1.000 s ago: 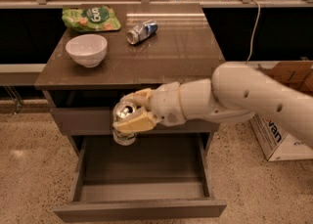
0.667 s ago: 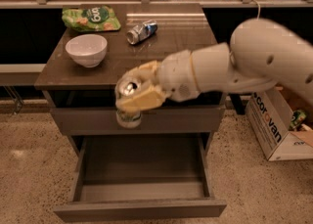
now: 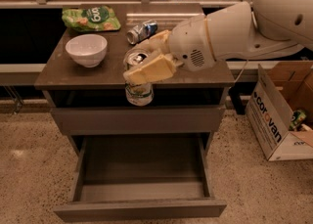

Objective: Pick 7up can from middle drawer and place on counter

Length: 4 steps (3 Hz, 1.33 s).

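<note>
My gripper is shut on the 7up can, a green-and-white can with a silver top. The can hangs upright in the air, above counter height, just in front of the counter's front edge, left of centre. The cream fingers wrap its upper part. The white arm reaches in from the upper right. The middle drawer below is pulled out wide, with a bare dark floor.
On the counter stand a white bowl, a green snack bag at the back left and a blue-and-silver can lying on its side at the back. A cardboard box stands on the floor at the right.
My gripper has lifted the 7up can from in front of the drawer fronts up to well above counter height and moved it slightly right. The arm has swung higher.
</note>
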Available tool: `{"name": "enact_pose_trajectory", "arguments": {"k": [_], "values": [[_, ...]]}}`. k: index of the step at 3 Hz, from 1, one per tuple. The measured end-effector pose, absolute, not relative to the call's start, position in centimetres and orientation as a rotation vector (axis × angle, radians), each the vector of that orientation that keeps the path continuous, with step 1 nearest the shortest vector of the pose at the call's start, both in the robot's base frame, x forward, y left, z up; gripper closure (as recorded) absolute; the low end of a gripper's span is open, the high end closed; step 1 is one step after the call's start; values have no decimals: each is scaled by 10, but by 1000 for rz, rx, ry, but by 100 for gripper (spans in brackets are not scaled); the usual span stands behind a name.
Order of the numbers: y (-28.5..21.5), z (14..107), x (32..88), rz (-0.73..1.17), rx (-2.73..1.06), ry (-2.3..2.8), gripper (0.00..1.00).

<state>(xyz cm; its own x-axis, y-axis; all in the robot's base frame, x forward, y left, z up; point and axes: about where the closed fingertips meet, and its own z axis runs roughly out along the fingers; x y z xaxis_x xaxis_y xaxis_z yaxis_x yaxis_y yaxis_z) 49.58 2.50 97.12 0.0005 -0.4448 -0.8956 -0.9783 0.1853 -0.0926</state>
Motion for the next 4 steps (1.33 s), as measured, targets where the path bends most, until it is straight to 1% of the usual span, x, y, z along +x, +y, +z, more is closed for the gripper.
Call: {"name": "enact_pose_trajectory", "arguments": {"k": [1, 2, 3, 4], "values": [[18, 976, 506, 717, -1425, 1632, 100], [-20, 993, 545, 597, -1391, 1739, 100], [-57, 1008, 587, 550, -1319, 1761, 100], [-84, 1001, 624, 549, -1226, 1750, 100]]}}
